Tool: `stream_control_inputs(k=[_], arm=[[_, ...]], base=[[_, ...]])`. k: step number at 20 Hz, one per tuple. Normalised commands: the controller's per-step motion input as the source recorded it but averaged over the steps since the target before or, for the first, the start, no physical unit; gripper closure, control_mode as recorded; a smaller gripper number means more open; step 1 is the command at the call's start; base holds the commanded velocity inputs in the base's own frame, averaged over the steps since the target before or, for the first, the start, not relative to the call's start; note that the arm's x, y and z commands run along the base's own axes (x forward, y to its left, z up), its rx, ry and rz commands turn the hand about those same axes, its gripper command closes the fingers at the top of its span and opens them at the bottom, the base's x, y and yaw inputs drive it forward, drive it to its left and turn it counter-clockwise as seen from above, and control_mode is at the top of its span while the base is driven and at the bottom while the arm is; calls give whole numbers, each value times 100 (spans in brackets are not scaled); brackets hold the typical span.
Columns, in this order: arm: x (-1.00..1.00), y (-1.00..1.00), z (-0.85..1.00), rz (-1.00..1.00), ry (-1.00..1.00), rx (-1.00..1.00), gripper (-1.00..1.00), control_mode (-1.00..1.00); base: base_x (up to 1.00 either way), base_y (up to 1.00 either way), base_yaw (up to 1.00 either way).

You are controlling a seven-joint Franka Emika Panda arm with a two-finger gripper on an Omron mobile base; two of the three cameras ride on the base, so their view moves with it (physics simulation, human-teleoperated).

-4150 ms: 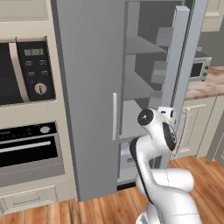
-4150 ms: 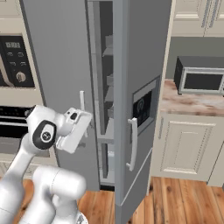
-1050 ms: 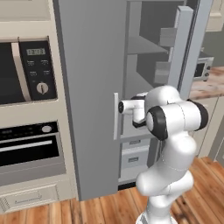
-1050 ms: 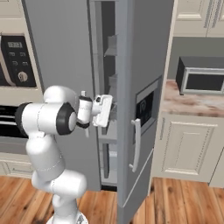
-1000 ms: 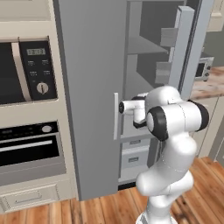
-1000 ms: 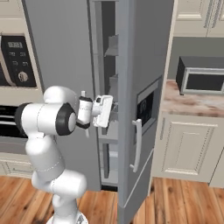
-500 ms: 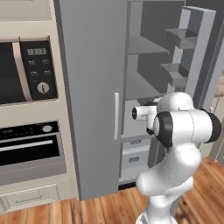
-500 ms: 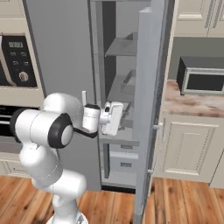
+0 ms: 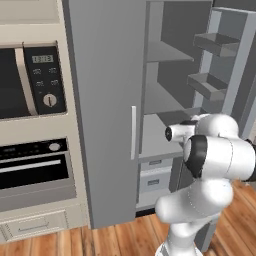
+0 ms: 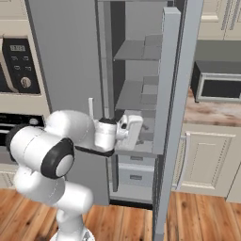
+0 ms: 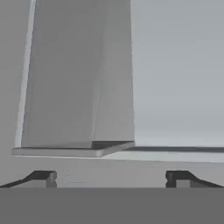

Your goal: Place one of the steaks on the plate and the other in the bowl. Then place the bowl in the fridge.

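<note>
— What's the biggest thing in front of the robot?

— The tall grey two-door fridge (image 9: pixel 105 100). Its left door is shut, with a slim pale vertical handle (image 9: pixel 133 132) along its right edge. The right door (image 10: pixel 172 117) stands swung out, seen nearly edge-on in the right base view, and the grey door bins (image 9: pixel 212 45) on its inner face show in the left base view.

— And inside?

— Grey inner shelves (image 10: pixel 134 96) stacked one above another, and pale grey drawers (image 10: pixel 135 172) below them. The shelves look bare as far as can be made out.

— What sits around the fridge?

— To its left, a cream-framed built-in oven (image 9: pixel 32 172) with a microwave-style unit and dark control panel (image 9: pixel 44 80) above it. To its right, a brown speckled counter (image 10: pixel 212 112) on cream cabinets carries a dark microwave (image 10: pixel 217 84). The floor is wooden planks (image 10: pixel 197 219).

— Where is the arm?

— The white arm (image 9: pixel 217 155) reaches forward at mid height, with the hand at the mouth of the open compartment, just above the drawers.

— And the pincer?

— The pincer (image 11: pixel 111 177) stands wide, its two dark tips far apart at the bottom of the hand view, with nothing between them. It faces a grey door bin (image 11: pixel 72 151) and the inner face of the open right door behind it.
</note>
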Motion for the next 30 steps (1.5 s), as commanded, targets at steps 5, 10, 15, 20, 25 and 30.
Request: stream_control_inputs(k=[5, 10, 15, 20, 25, 30], arm=[[-28, 58, 38, -7, -13, 6, -100, -100], [-3, 78, 17, -7, 1, 33, -100, -100], [0, 38, -2, -10, 14, 78, -100, -100], [-8, 96, -19, -18, 0, 68, -100, -100], [-12, 95, -17, -8, -2, 67, -100, -100], [-10, 55, 0, 2, -47, 38, -100, -100]], base=[[0, 0, 0], [0, 0, 0], [0, 0, 0], [0, 0, 0], [0, 0, 0], [0, 0, 0]])
